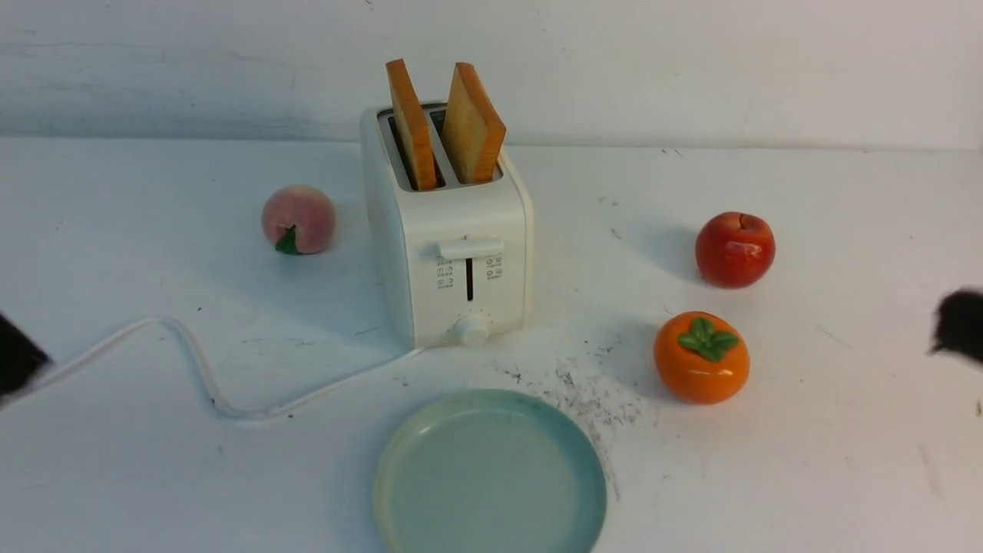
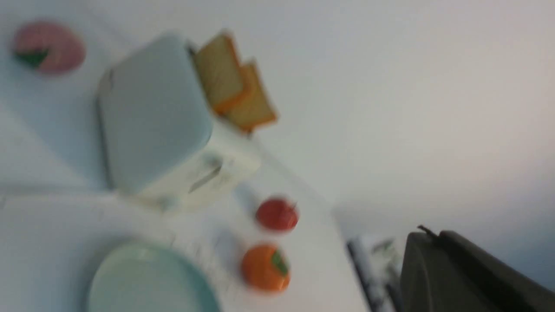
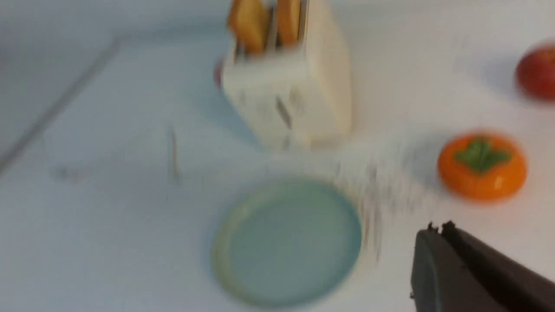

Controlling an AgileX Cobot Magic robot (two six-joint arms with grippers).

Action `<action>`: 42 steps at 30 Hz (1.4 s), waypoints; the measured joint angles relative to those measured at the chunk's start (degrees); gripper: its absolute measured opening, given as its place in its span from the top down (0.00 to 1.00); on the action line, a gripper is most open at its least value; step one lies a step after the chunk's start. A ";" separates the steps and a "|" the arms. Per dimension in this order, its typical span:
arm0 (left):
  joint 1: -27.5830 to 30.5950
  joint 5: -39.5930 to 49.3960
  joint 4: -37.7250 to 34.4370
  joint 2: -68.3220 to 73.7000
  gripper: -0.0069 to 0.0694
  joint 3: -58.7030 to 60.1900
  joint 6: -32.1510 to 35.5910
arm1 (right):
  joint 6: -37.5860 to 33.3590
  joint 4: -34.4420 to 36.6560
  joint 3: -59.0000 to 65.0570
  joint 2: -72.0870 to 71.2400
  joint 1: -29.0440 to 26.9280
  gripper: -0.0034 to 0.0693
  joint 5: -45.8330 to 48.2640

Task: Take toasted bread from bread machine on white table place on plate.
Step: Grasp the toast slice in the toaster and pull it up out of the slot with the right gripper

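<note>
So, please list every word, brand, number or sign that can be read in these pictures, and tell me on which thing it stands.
No readable word, brand or number anywhere.
Bread machine, front: small grey marks on both sides of the lever slot; too small to read.
Plate, toasted bread: no markings seen.
Wrist views: too blurred to read anything.

Looks like a staged robot test bench: scuffed white table [image 1: 845, 461], bare white wall [image 1: 691, 61], toy persimmon [image 1: 701, 357], bread machine [image 1: 453, 253].

Glossy apple [image 1: 735, 250], porous toasted bread [image 1: 470, 127], scuffed white table [image 1: 829, 430].
</note>
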 joint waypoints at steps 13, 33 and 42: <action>0.00 17.40 1.32 18.68 0.93 -1.25 8.16 | -5.82 -3.20 -34.19 45.71 15.46 0.95 21.35; 0.00 17.35 4.05 18.74 0.93 -1.29 8.38 | 10.79 -19.80 -78.92 74.41 19.46 0.55 -0.59; 0.00 17.40 4.11 18.74 0.93 -1.29 8.38 | 10.85 -25.91 -79.18 75.12 19.46 0.31 -8.56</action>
